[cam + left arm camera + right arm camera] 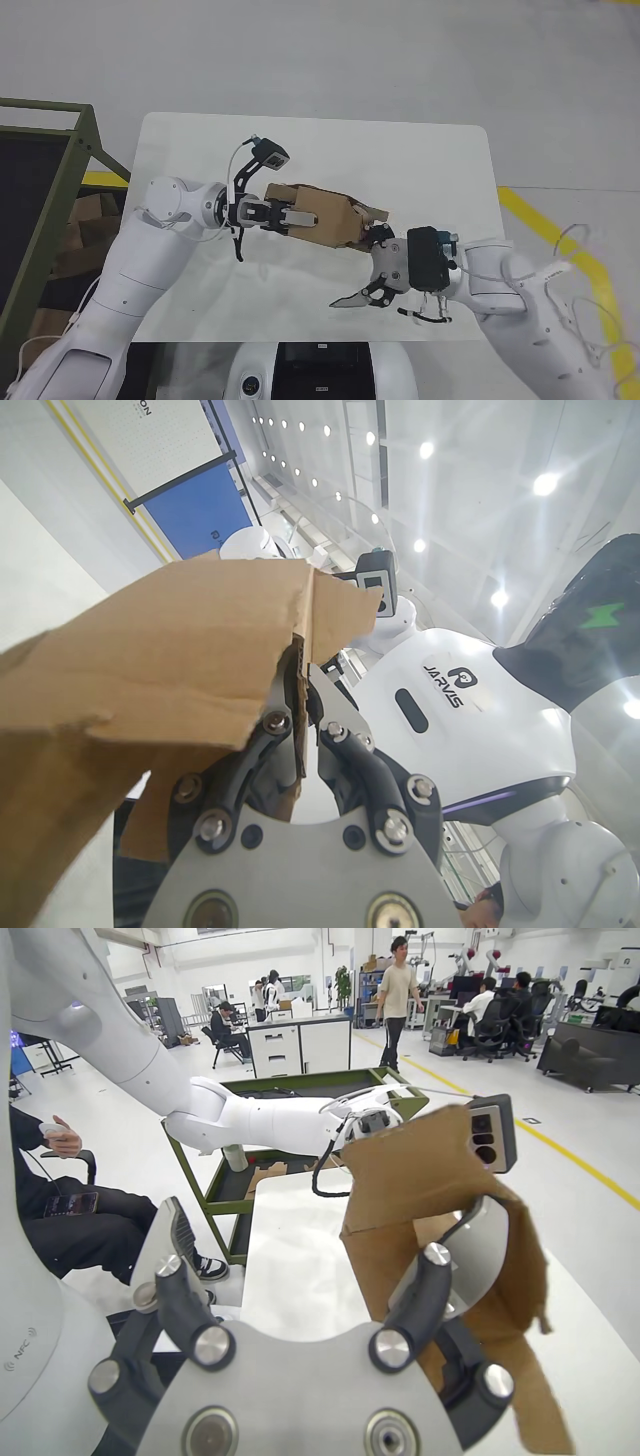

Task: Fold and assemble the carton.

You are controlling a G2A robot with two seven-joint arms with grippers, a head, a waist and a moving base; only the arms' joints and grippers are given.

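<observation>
A brown carton [325, 212], partly opened, is held above the middle of the white table [400, 150]. My left gripper [300, 216] comes in from the left and is shut on one of its walls; the left wrist view shows both fingers [327, 700] pinching the corrugated edge of the carton [175, 640]. My right gripper [362, 268] stands open at the carton's other end. One of its fingers [480, 1223] is tucked inside the open end of the carton [400, 1178], and the other finger [172, 1228] hangs free over the table.
A green metal cart [50, 190] stands off the table's left edge, with flat cardboard pieces [270, 1170] lying in it. A yellow floor line [540, 225] runs past the table's right side.
</observation>
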